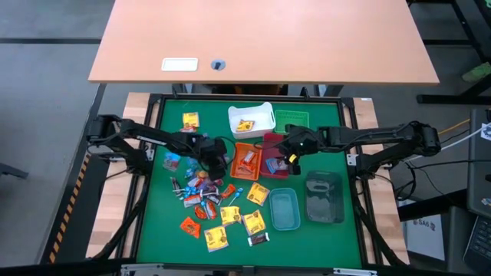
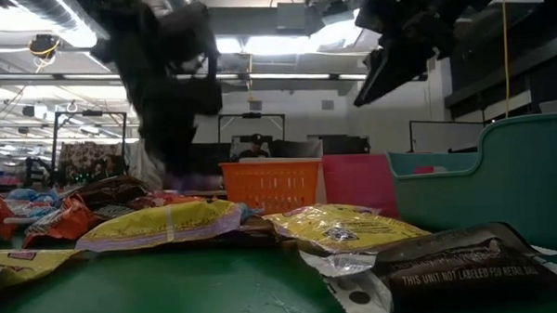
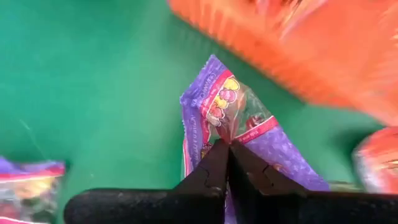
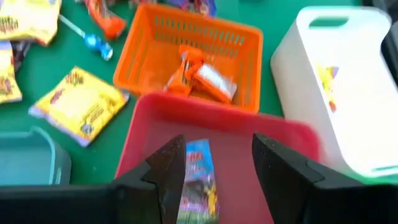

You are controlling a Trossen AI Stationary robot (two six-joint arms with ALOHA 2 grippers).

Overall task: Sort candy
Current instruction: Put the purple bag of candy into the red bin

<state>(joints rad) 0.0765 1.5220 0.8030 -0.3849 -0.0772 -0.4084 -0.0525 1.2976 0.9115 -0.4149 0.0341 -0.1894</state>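
Crinkly purple candy [image 3: 214,106] in left gripper [image 3: 229,149]

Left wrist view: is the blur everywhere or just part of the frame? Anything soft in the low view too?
Left wrist view: the orange bin is smeared, while the purple candy packet pinched in the left gripper reads fairly sharp. Low view: the near dark wrapper is crisp enough to read, both arms overhead are dark blurred silhouettes against bright ceiling lights.

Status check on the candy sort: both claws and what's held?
Left claw shut on purple candy packet. Right claw open over red bin, blue packet inside. Nothing blocking.
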